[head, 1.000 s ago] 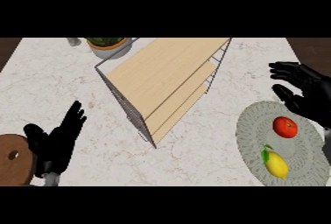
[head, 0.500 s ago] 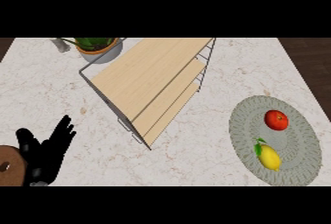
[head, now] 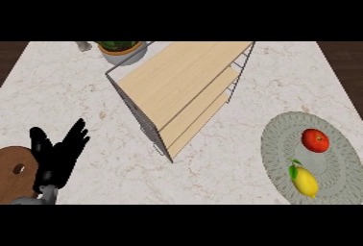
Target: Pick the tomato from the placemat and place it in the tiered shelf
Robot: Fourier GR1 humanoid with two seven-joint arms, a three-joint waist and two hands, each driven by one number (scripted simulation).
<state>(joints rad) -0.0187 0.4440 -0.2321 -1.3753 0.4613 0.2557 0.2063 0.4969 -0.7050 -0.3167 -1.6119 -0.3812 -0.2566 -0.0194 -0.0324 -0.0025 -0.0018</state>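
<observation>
Sitting untouched on the grey placemat [head: 284, 144] at the right of the table [head: 85, 96], the tomato [head: 315, 140] lies just beside a lemon [head: 305, 180], well apart from the tiered shelf [head: 184, 91] that stands in the middle. No robot hand is near it, so the pick is not yet begun. A likely trouble from here: a reach coming down between the two fruits could knock the lemon or set the round tomato rolling off the mat, and a carry toward the shelf could catch its thin wire frame, since the boards leave only narrow gaps between tiers. The left robot hand [head: 58, 156] shows at the lower left, released, fingers straight and pointing up, next to a brown wooden board [head: 14, 173]. The right robot hand is out of sight.
</observation>
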